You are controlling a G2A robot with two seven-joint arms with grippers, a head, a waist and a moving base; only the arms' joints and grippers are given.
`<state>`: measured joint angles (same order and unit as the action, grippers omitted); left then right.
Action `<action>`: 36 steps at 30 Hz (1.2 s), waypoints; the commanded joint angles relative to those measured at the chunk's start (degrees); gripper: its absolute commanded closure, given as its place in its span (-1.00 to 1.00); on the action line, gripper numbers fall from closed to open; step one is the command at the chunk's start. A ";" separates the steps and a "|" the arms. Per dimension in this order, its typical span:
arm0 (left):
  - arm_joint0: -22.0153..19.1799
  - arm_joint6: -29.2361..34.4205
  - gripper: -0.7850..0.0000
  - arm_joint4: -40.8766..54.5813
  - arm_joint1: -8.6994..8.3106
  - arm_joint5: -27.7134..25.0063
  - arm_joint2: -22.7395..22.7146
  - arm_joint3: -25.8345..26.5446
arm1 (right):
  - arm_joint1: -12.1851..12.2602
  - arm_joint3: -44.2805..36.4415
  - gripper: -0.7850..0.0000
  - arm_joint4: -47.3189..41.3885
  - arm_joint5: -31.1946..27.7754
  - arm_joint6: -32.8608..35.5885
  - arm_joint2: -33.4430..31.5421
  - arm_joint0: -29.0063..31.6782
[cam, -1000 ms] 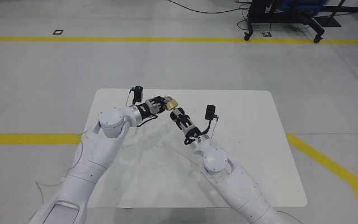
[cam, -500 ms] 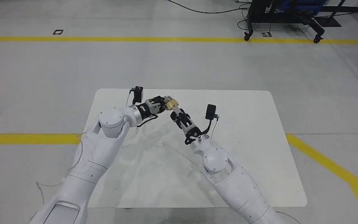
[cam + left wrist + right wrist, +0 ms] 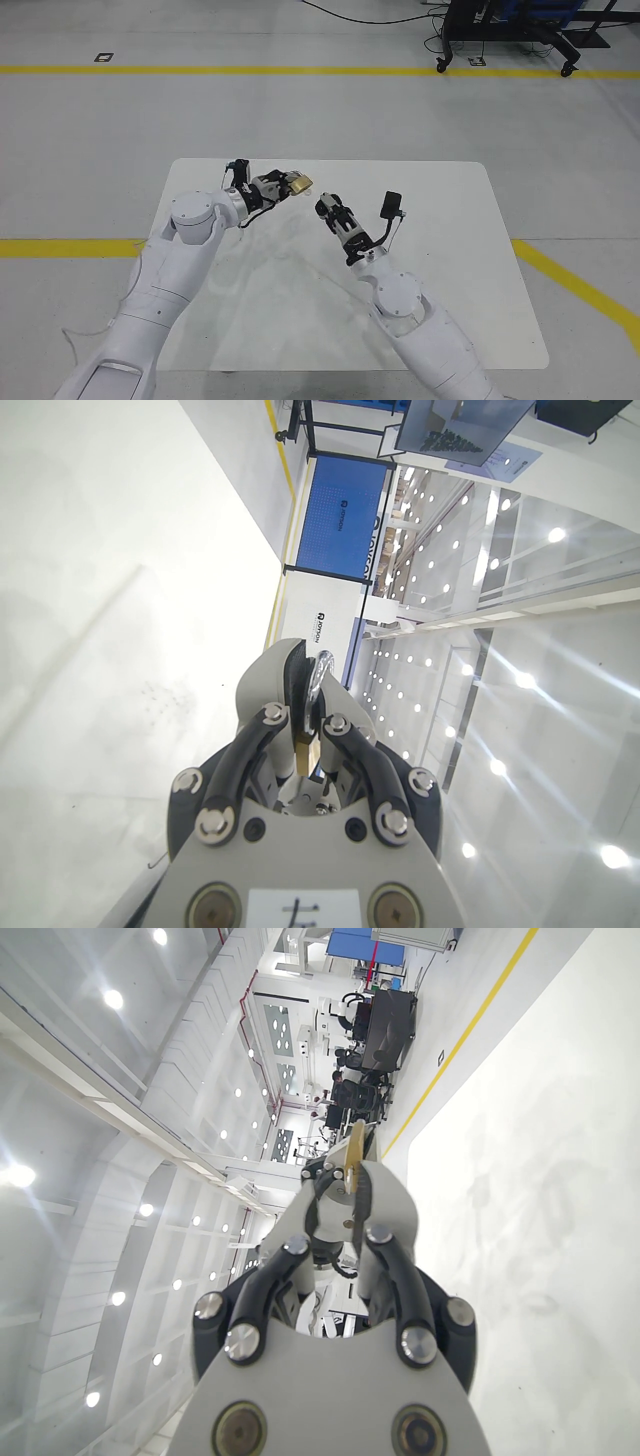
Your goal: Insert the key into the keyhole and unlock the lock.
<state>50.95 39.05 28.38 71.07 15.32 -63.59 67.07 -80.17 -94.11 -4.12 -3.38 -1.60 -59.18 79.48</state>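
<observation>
Right gripper is holding nothing, its jaws apart | gap is lying ahead-left | brass padlock with silver shackle [image 3: 300, 183] is sitting pinched in the left gripper [image 3: 289, 184], near the white table [image 3: 450, 300] far edge.

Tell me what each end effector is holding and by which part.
Left end effector clamps the lock by its silver shackle. Right end effector holds nothing.
</observation>
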 commanded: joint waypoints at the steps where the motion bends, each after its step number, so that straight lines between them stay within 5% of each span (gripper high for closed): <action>1: -0.12 0.38 1.00 0.78 0.09 1.32 0.11 -0.33 | 0.39 -2.45 1.00 0.86 -0.35 0.75 -1.32 2.07; 13: -1.55 11.53 1.00 12.91 1.10 8.96 1.09 -4.61 | 0.75 -5.91 1.00 5.57 -4.00 5.13 -0.80 3.56; 28: -2.95 12.79 1.00 12.27 1.25 7.01 2.05 -6.16 | -0.28 -1.92 1.00 4.61 -3.37 1.85 0.25 1.12; 29: -2.81 12.28 1.00 11.76 1.21 6.01 1.97 -5.96 | -0.23 -2.54 0.43 3.71 -3.66 2.33 -0.11 1.61; 30: -2.64 12.23 1.00 12.46 1.22 5.11 1.60 -5.75 | -0.16 -3.37 -0.64 2.27 -3.96 3.22 -0.58 2.20; 31: -2.54 11.86 1.00 12.51 1.21 4.10 1.35 -5.48 | -0.05 -4.17 -1.00 1.19 -4.20 4.09 -1.25 2.75; 36: -1.82 10.42 1.00 9.99 0.97 -0.51 0.83 -3.70 | 0.65 -7.95 -1.00 -1.22 -4.15 8.82 -3.79 5.76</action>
<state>48.93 49.29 38.43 72.07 15.61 -62.62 62.98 -79.64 -101.28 -4.24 -7.58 5.67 -62.68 84.62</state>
